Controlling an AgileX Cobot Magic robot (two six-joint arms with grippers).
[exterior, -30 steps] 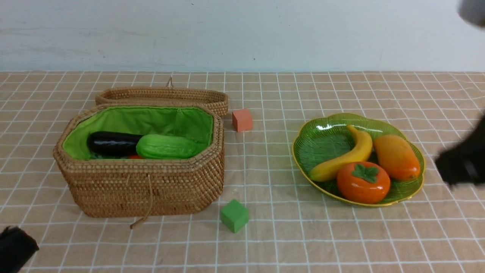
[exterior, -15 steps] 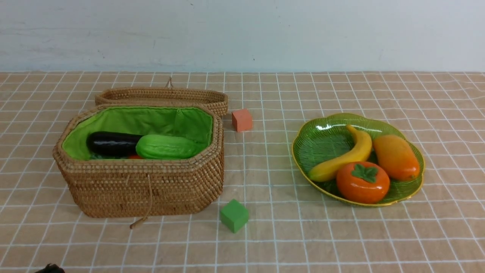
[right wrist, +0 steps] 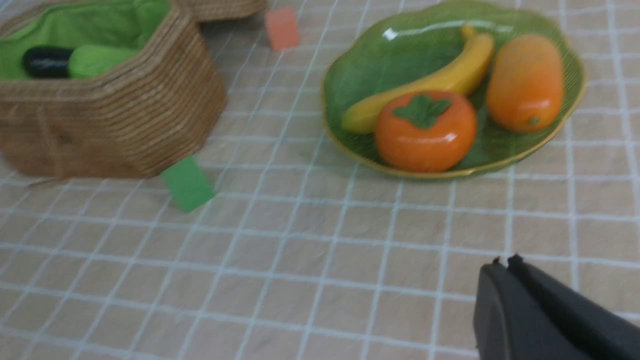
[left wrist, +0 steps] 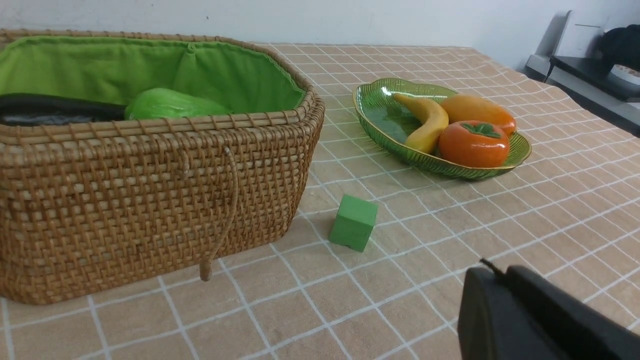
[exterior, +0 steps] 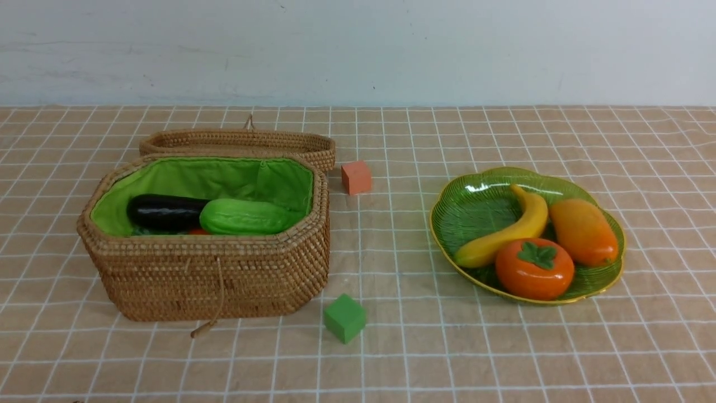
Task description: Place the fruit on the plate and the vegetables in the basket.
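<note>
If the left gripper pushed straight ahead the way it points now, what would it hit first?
Probably nothing soon: the shut left gripper points over bare tablecloth, between the green cube and the plate. Depth is uncertain.

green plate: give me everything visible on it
The plate is a translucent green ribbed dish with a scalloped, leaf-like outline and thin gold rim. It sits flat on the checked cloth, right of the basket. It holds a banana, a mango and a round orange fruit. No gripper touches it.

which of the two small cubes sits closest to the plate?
The orange cube: it sits behind the basket's right corner, the green cube in front; the orange one looks closer to the plate.
</note>
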